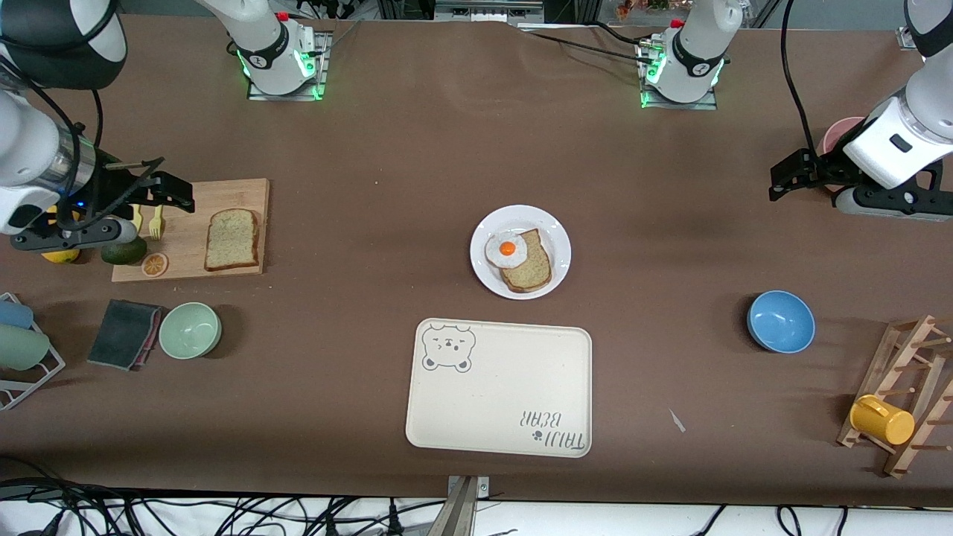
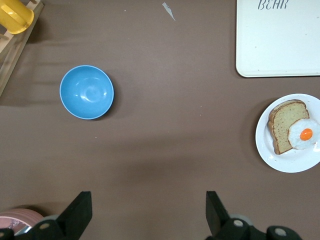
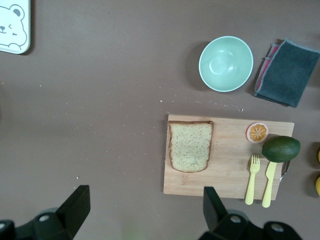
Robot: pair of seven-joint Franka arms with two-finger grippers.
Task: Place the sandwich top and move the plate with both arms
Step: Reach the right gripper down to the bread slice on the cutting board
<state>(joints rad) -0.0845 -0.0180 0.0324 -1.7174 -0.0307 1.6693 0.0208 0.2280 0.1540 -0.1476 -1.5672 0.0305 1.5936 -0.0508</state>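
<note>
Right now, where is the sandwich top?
The sandwich top lies flat on the wooden cutting board toward the right arm's end of the table, beside the orange slice.

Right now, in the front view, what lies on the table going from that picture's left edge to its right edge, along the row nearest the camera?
Dark cloth → green bowl → bear tray → blue bowl → yellow cup on its wooden rack.

High front view; wrist views downward.

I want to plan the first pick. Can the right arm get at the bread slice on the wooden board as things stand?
Probably yes. The sandwich top lies flat and uncovered on the cutting board, apart from the fork. The open right gripper hangs over that board's end.
</note>
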